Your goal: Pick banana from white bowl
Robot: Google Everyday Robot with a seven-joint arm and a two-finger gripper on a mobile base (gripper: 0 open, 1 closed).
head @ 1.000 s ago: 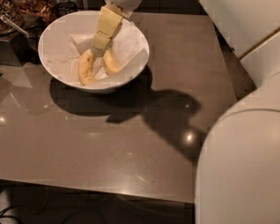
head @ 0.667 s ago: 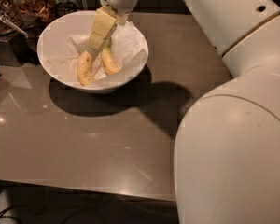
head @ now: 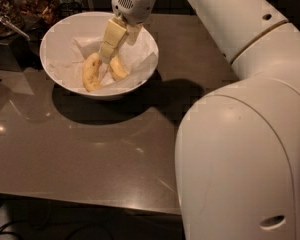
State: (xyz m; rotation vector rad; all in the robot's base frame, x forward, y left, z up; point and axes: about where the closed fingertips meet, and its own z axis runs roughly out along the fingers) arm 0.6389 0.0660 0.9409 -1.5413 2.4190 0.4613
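The white bowl stands at the back left of the brown table, lined with crumpled white paper. Two yellow bananas lie in it. The plumper one lies to the left. A second banana lies just right of it, partly hidden, so I cannot tell whether it is the slim one. My gripper reaches down into the bowl from above, its tip between the two bananas and against the right one.
The table runs toward the near edge. Dark containers with snacks stand behind the bowl at the far left. My large white arm fills the right side of the view.
The gripper has sunk slightly deeper into the bowl. The big white arm link has swung left and covers more of the right side. The bananas have not moved.
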